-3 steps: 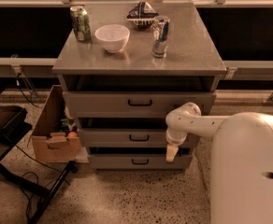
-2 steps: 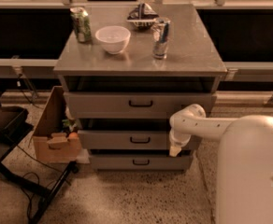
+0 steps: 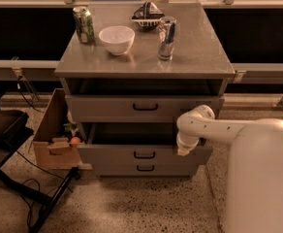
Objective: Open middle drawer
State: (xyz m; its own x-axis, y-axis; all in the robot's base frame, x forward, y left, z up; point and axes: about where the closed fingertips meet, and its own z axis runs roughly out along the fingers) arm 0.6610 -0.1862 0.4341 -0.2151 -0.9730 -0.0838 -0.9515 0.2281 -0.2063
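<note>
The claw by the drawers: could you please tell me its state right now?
Claw: cannot be told; it sits at the right end of the pulled-out middle drawer front.

Likely a lab (or office): grey metal drawer cabinet [image 3: 199, 50], speckled stone floor [image 3: 132, 203], open brown cardboard box [image 3: 52, 154]. The gripper [image 3: 182, 151] hangs at the middle drawer's [image 3: 110, 154] right end.

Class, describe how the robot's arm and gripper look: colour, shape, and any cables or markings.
The arm is smooth, off-white and tubular, with a rounded joint; it grows from a large rounded white body. The gripper, at the right end of the middle drawer, is a small tan tip. No cables show, but the arm has a small dark spot.
</note>
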